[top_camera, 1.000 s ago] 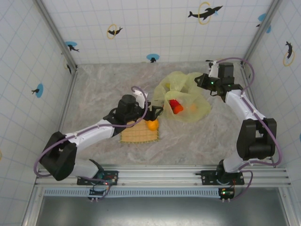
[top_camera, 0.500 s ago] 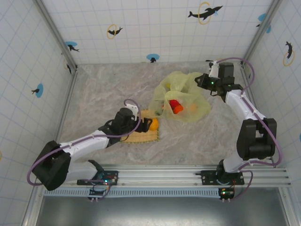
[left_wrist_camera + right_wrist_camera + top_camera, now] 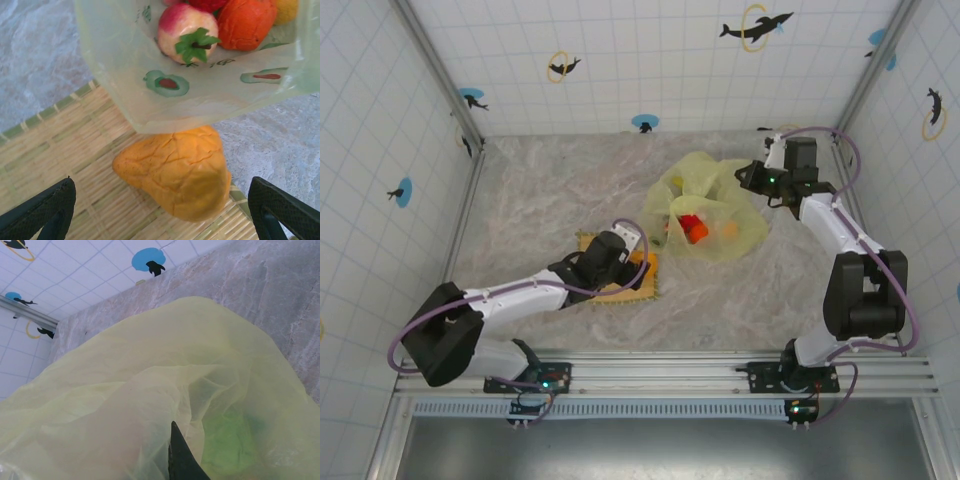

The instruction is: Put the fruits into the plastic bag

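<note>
A wrinkled orange fruit (image 3: 175, 175) lies on the tan woven mat (image 3: 55, 150), just below the lip of the plastic bag (image 3: 145, 75). My left gripper (image 3: 160, 192) is open, with a dark finger on each side of this fruit and clear of it. Inside the bag lie a pink-red fruit with a green leaf (image 3: 185, 32) and an orange one (image 3: 245, 22). From above, the bag (image 3: 715, 195) holds red and orange fruits (image 3: 690, 226). My right gripper (image 3: 748, 178) is shut on the bag's far edge (image 3: 150, 365). A green fruit (image 3: 227, 442) shows through the plastic.
The mat (image 3: 620, 285) lies on the marbled table (image 3: 540, 200) in front of the bag. Tiled walls enclose the table at the back and both sides. The left arm (image 3: 520, 295) stretches across the near left.
My left gripper has drawn back from the bag mouth and come down over the orange fruit on the mat. The right arm and the bag have stayed put.
</note>
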### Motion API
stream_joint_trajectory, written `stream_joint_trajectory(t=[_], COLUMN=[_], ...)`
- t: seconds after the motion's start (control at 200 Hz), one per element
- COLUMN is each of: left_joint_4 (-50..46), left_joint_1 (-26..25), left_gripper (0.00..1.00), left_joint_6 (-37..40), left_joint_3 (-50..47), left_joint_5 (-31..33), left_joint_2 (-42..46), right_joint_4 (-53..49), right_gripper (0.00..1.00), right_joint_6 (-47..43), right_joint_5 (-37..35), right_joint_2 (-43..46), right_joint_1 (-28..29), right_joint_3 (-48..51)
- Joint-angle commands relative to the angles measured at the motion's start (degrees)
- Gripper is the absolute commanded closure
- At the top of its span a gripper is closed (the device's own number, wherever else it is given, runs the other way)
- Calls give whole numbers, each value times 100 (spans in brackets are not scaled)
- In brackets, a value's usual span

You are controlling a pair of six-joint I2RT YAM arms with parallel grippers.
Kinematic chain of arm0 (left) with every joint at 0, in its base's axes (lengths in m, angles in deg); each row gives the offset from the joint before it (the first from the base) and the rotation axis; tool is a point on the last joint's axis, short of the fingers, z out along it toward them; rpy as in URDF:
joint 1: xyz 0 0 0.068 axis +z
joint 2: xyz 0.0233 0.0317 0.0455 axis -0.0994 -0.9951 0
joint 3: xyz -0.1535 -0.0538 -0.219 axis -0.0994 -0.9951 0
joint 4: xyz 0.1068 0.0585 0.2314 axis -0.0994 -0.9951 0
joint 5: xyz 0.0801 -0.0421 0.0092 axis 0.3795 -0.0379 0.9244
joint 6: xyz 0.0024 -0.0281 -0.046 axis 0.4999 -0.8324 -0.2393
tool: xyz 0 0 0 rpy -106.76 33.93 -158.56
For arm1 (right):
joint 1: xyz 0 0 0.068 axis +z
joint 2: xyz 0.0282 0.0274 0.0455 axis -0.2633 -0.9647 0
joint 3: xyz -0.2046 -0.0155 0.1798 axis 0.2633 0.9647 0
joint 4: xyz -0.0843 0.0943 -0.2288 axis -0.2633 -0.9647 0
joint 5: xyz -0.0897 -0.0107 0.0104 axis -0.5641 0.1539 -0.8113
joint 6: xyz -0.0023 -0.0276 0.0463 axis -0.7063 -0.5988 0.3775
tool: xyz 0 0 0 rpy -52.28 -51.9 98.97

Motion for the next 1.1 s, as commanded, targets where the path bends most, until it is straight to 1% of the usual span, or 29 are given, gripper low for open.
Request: stream_joint_trajectory(t=[0.0, 0.175, 0.265, 0.44, 0.876, 1.096], left_joint_4=[-274, -282, -363, -403, -692, -675], left_joint_1=[-48, -81, -123, -197, -215, -215], left_gripper=[9, 10, 10, 10, 10, 14], left_joint_6=[617, 864, 951, 1084, 1293, 1218], left_joint_3=[220, 392, 530, 692, 957, 892], left_joint_5=[-26, -126, -7, 13, 263, 409], left_joint_2=[-115, -342, -510, -791, -1372, -1418], right_joint_4=[206, 239, 228, 215, 237, 240], right_gripper=[100, 100, 100, 100, 100, 100], right_joint_6=[-26, -12, -13, -23, -14, -11], right_joint_5=[88, 112, 123, 123, 141, 136], right_joint_2=[24, 6, 19, 32, 32, 14], right_joint_1=[-36, -36, -38, -36, -36, -37], right_joint_3=[98, 69, 80, 116, 129, 133])
